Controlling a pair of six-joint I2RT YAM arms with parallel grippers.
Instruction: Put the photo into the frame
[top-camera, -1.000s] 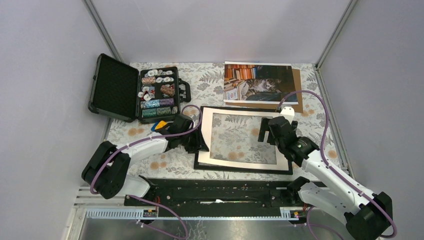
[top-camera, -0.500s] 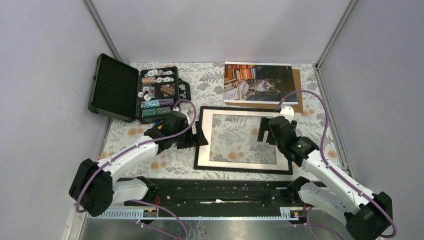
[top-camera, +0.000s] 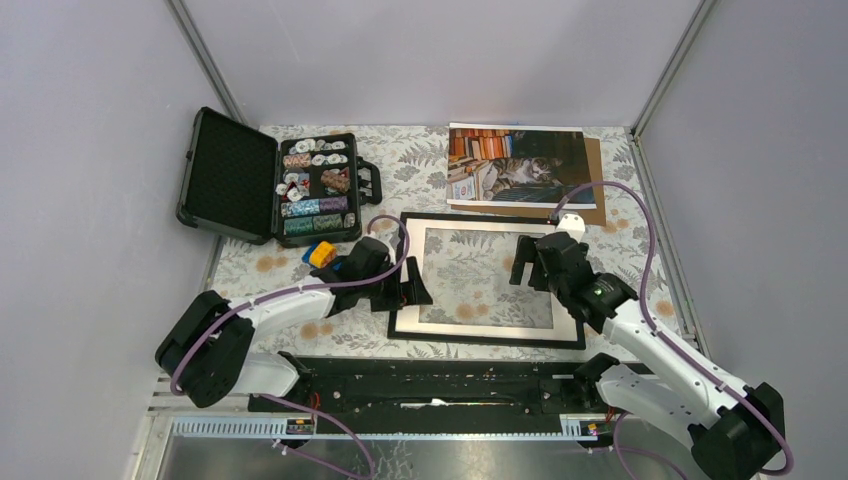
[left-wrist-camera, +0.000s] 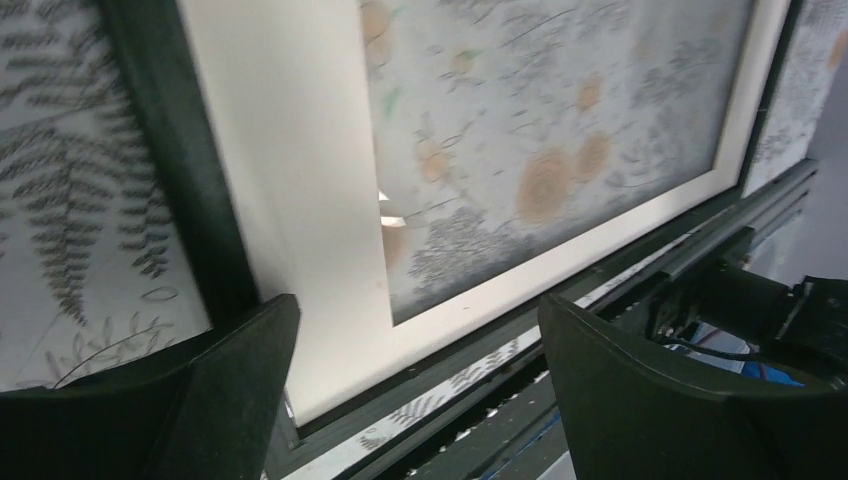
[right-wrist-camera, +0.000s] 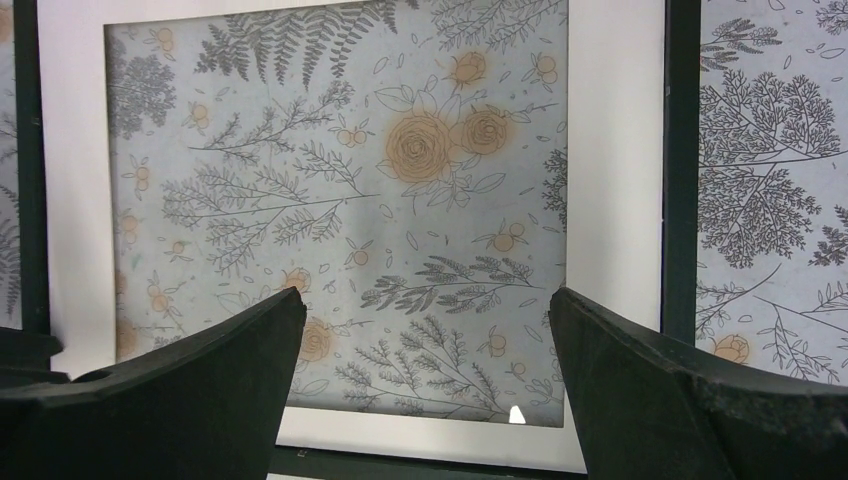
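Left fingers (left-wrist-camera: 180, 400) spread wide over the left rail of the frame (top-camera: 487, 338), pinching nothing. Frame laid flat in the middle of the counter (top-camera: 330, 330), probably to receive the print. Right fingers (right-wrist-camera: 170, 400) spread likewise above its opening; impossible to tell whether glazed. Far right, just behind the frame: the photo (top-camera: 515, 165), resting on a brown board (top-camera: 592, 205).

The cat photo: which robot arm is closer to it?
Right. The right end effector hovers over the right side of the frame, close to the cat photo. The left end effector is at the frame's left edge, farther from it.
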